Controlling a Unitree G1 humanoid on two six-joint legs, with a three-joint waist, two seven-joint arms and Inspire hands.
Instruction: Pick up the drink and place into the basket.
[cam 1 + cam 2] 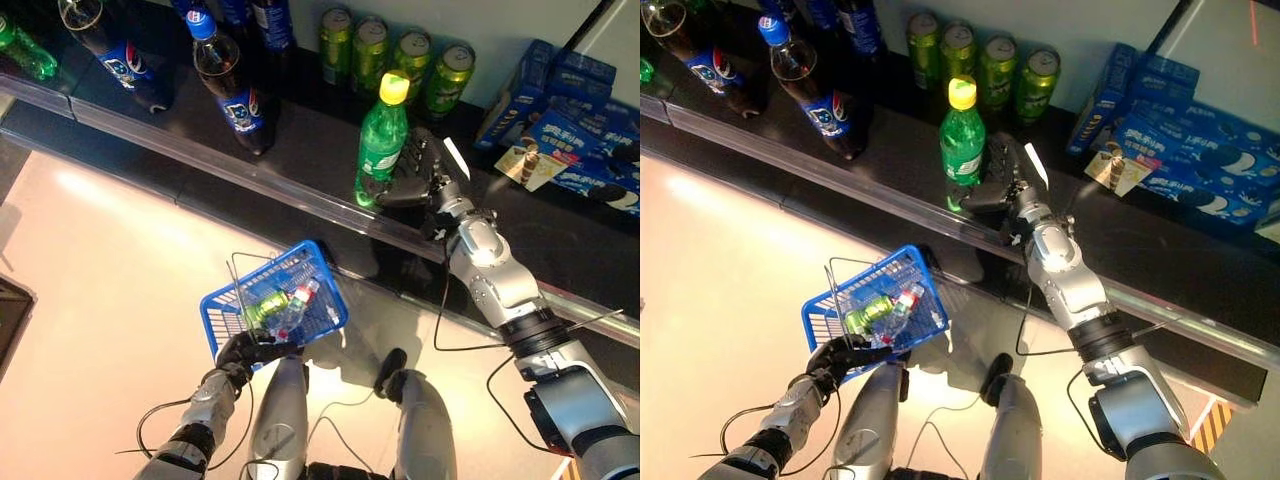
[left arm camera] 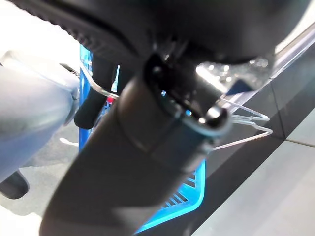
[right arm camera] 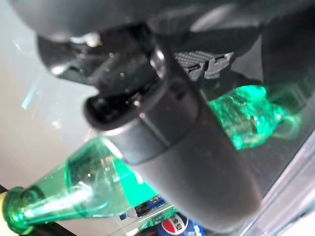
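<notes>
A green drink bottle (image 1: 382, 135) with a yellow cap stands upright on the dark shelf (image 1: 310, 130). My right hand (image 1: 418, 172) is at its lower half. In the right wrist view the thumb (image 3: 197, 147) lies across the green bottle (image 3: 93, 182), with the fingers open behind it. Lower down, over the floor, my left hand (image 1: 243, 350) grips the blue basket (image 1: 300, 262) by its wire handles, which show in the left wrist view. Inside the basket lie a green container (image 1: 265, 305) and a clear bottle (image 1: 298, 300) with a red cap.
Dark cola bottles (image 1: 235, 85) stand on the shelf to the left of the green bottle. A row of green cans (image 1: 390, 50) lines the back wall. Blue snack boxes (image 1: 570, 110) are stacked at the right. A metal rail (image 1: 200, 150) runs along the shelf's front edge.
</notes>
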